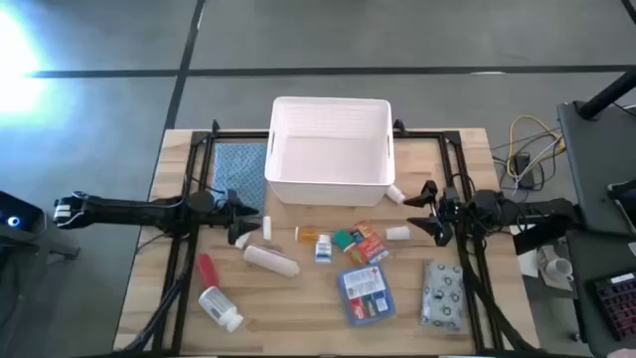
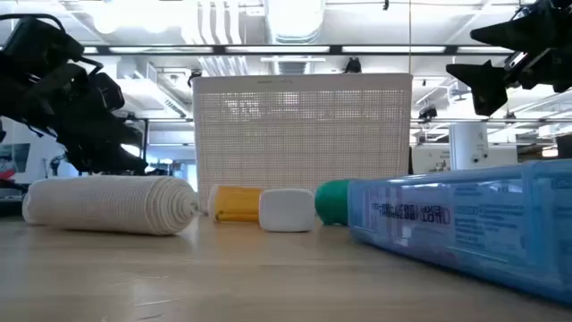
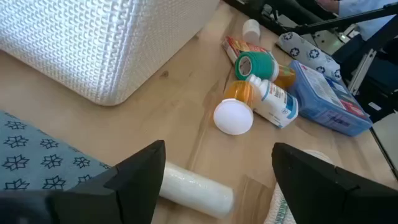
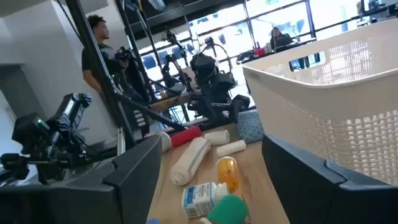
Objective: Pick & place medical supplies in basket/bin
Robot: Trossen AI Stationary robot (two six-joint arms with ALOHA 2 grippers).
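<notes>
- White slotted plastic forms the basket (image 1: 330, 149), which is sitting at the far middle of the wooden table (image 1: 298, 318); nothing is showing inside it.
- The left pincer (image 1: 241, 221) is hovering just off the basket's near-left corner, its fingers spread wide and gripping nothing; a small white cylinder (image 1: 266, 228) is lying just beside its tip.
- The right pincer (image 1: 428, 211) is hanging off the basket's near-right corner, jaws likewise wide apart and empty, with a small white item (image 1: 397, 194) lying between it and the basket wall.
- A blue patterned cloth (image 1: 238, 167) is lying flat against the basket's left side.
- The medical supplies are all resting on the table on the near side of the basket, none of them inside it.
- Closest to the basket's front, an orange vial (image 1: 308, 235), a white-and-blue bottle (image 1: 324, 248), a green roll (image 1: 343, 239) and small red-orange boxes (image 1: 368, 242) are clustering together.
- A white gauze roll (image 1: 271, 260) is lying left of that cluster, and a small white capped piece (image 1: 397, 233) to its right.
- Farther from the basket, a flat blue pack (image 1: 365, 293) is sitting beside a grey-white patterned pouch (image 1: 442, 293).
- Toward the near-left corner, well away from the basket, a red tube (image 1: 207, 268) and a white pill bottle (image 1: 221, 307) are lying close together.
</notes>
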